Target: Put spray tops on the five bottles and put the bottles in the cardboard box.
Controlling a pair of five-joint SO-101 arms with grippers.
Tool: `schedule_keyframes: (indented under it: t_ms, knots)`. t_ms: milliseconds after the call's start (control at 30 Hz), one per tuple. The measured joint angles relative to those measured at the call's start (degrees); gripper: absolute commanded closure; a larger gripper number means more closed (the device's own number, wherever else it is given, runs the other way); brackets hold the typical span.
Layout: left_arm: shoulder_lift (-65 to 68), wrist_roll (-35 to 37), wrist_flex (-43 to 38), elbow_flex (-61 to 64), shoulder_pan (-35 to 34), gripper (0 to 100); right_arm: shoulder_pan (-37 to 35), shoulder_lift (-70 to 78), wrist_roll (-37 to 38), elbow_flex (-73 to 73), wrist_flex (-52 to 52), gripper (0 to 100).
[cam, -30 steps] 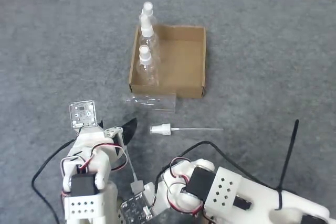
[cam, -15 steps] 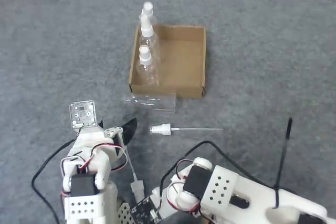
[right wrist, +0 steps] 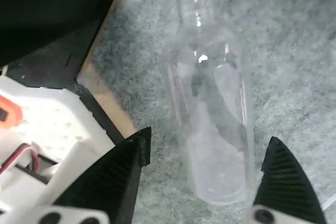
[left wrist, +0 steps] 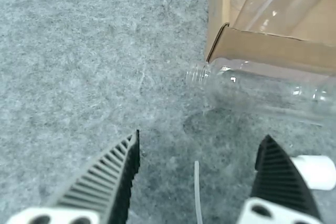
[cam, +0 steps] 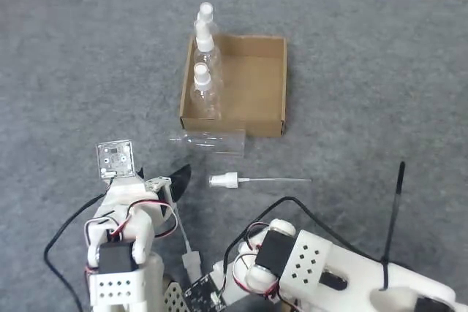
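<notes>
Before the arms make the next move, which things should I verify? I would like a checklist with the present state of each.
1. Left pincer open: ok.
2. Right pincer open, with the edge bottle lined up in its gap: ok.
3. Top on the bottle by box: not ok, the neck is bare.
4. Loose spray top lying free to pick: ok.
5. Free room in the box: ok.
6. All five bottles boxed: not ok, only three capped bottles are there.

I find nothing I can read: the cardboard box [cam: 232,123] has plain brown walls, and the bottle [cam: 216,141] lying just beside it is clear.
</notes>
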Motion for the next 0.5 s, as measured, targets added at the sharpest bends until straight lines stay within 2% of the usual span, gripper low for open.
schedule_keyframes:
  t_ms: [500]
  knots:
    - [0.00,0.00,0.00,0.00,0.00,67,-0.09,0.00,0.00,3.52,-6.07,70.6]
